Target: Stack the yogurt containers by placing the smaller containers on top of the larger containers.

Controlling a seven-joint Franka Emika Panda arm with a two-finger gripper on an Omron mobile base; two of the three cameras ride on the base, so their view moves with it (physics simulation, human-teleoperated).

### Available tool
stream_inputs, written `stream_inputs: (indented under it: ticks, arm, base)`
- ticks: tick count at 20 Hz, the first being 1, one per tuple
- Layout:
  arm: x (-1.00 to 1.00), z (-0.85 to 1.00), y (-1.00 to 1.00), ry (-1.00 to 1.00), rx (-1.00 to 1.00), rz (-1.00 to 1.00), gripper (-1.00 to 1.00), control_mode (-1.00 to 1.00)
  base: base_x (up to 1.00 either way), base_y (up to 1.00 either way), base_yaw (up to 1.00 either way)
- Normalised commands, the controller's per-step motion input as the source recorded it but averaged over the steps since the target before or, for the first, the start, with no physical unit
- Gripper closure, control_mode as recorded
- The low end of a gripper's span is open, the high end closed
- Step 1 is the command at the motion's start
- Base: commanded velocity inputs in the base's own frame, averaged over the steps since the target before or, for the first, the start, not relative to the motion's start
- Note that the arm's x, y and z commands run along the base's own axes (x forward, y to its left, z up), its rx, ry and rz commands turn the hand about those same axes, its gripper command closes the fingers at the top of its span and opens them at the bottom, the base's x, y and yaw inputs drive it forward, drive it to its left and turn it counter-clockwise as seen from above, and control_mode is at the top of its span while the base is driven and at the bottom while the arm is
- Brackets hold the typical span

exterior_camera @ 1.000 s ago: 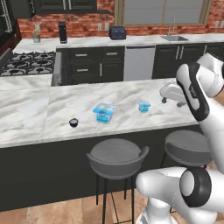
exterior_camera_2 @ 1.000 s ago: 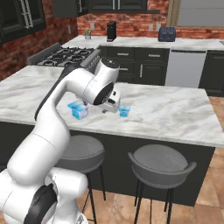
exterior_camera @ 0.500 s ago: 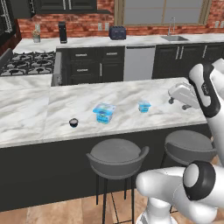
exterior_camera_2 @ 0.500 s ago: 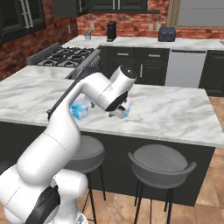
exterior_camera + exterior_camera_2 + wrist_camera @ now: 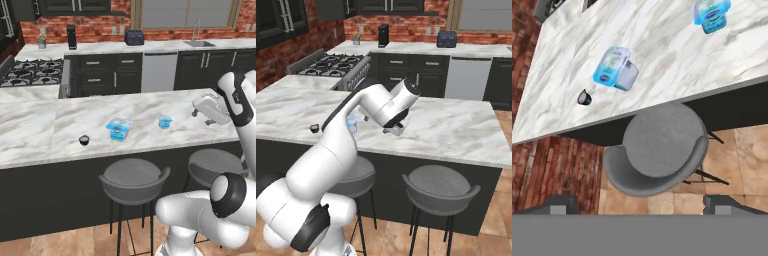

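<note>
I see my gripper [image 5: 197,111] empty, spread wide above the counter; the medium clear-and-blue cup [image 5: 164,121] looks light, thin-walled, so I'd pinch its sides gently

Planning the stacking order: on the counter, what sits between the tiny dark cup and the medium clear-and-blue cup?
The wide light-blue tub sits between the tiny dark cup and the medium cup, seen in the left base view.

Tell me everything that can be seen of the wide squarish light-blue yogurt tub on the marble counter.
The wide squarish light-blue yogurt tub is low, with rounded corners, translucent blue walls and a pale printed top. It stands upright near the front edge of the white marble counter, between the tiny dark round cup and the medium clear-and-blue cup, touching neither. Nothing is on it.
</note>
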Motion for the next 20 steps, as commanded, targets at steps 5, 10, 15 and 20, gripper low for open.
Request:
stream_inputs:
  ticks: [5,10,15,20]
  arm:
    - [0.32,-0.14,0.00,0.01,0.01,0.00,-1.00,-1.00]
    - [0.32,-0.19,0.00,0.01,0.00,0.00,-1.00,-1.00]
    - [0.29,-0.23,0.00,0.02,0.01,0.00,-1.00,-1.00]
    - [0.24,-0.24,0.00,0.03,0.03,0.00,-1.00,-1.00]
  base:
    - [0.00,0.00,0.00]
    - [0.00,0.00,0.00]
    - [0.00,0.00,0.00]
    - [0.00,0.00,0.00]
